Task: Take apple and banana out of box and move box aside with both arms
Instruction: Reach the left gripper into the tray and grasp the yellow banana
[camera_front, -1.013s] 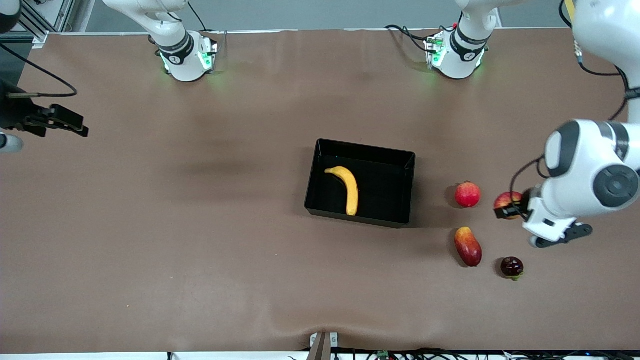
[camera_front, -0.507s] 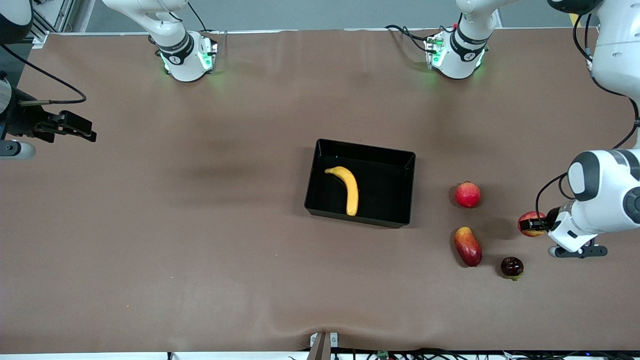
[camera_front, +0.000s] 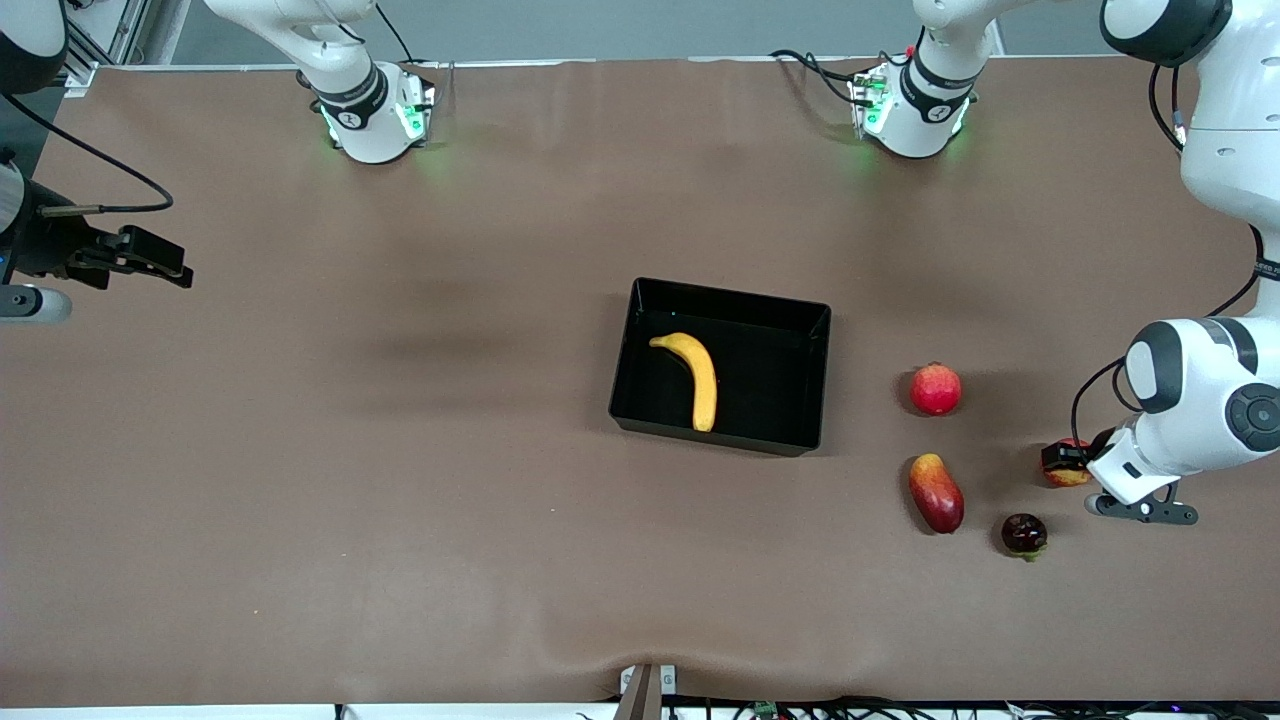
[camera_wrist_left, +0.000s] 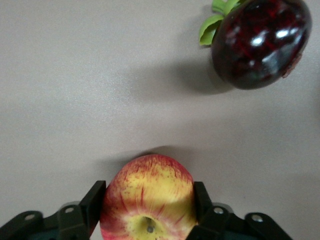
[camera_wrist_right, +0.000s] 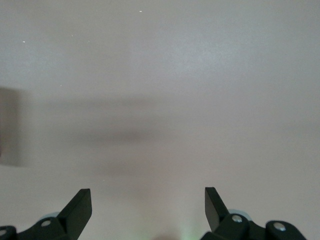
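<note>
The apple (camera_wrist_left: 148, 200), red with yellow blotches, sits between the left gripper (camera_wrist_left: 149, 210)'s two fingers (camera_wrist_left: 93, 206), which press against its sides, stem end toward the wrist camera. The left arm comes in from its own end of the table, its forearm bent low and the gripper (camera_front: 1062, 460) pointing almost straight down, with the apple (camera_front: 1070, 474) down at the brown table (camera_front: 400, 480). Just beside the gripper lies a dark purple fruit (camera_front: 1024, 534) with a green leaf. A plain red round fruit (camera_front: 936, 389) and an elongated red-yellow fruit (camera_front: 936, 492) lie near it. Well apart is the black box (camera_front: 722, 364), with the banana (camera_front: 692, 378) lying inside. The right gripper (camera_front: 150, 262) waits over the right arm's end of the table, fingers (camera_wrist_right: 78, 208) spread wide with nothing between them.
</note>
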